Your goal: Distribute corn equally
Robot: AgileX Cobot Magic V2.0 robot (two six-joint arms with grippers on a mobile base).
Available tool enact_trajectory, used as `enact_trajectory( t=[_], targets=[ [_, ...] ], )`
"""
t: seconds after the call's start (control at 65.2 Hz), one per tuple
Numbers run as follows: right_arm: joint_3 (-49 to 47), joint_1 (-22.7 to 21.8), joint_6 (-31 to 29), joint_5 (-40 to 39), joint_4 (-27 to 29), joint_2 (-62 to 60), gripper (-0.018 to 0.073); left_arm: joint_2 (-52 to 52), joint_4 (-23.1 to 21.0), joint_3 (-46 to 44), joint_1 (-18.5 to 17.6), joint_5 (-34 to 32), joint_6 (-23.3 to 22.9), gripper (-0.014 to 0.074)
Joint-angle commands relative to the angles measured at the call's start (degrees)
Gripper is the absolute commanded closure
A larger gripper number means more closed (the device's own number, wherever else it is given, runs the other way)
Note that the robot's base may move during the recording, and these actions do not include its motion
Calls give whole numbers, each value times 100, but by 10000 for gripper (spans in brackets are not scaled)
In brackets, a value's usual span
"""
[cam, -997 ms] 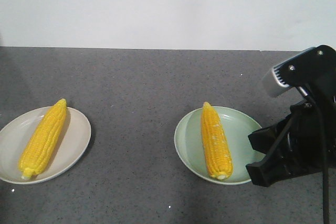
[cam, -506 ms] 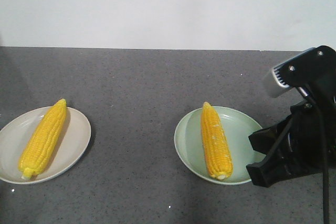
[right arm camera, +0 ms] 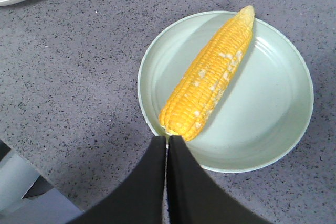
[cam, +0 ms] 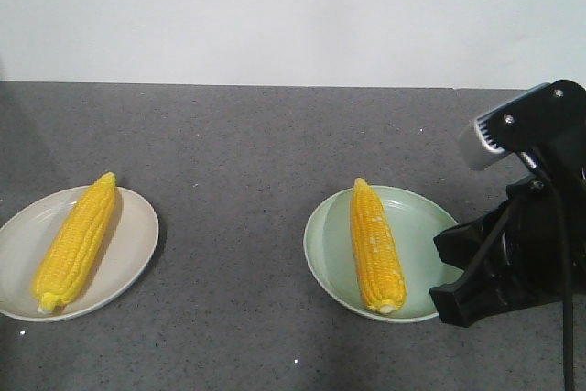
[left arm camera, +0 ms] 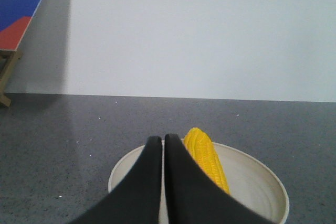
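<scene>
One corn cob (cam: 74,242) lies on the beige plate (cam: 128,258) at the left; the left wrist view shows this corn (left arm camera: 206,161) on that plate (left arm camera: 262,187). A second corn cob (cam: 375,244) lies on the pale green plate (cam: 421,226) right of centre, seen from above as corn (right arm camera: 207,85) on the plate (right arm camera: 268,103). My left gripper (left arm camera: 163,139) is shut and empty in front of the beige plate, short of it. My right gripper (right arm camera: 168,138) is shut and empty at the cob's blunt end. The right arm (cam: 513,244) stands beside the green plate.
Both plates rest on a dark grey speckled counter (cam: 247,162) against a white wall. A red and blue board (left arm camera: 21,3) leans at the far left in the left wrist view. The counter's front edge (right arm camera: 21,187) shows at the lower left of the right wrist view.
</scene>
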Motion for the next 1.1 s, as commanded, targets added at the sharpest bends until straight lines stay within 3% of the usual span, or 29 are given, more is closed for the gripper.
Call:
enact_trajectory(
  t=[0.0, 1.089],
  targets=[
    [-138, 16, -46, -260, -46, -80, 569, -101, -61, -90, -35, -501, 72, 604],
    [-138, 16, -46, -267, -46, -80, 569, -95, -43, -97, -5, -423, 72, 603]
  ],
)
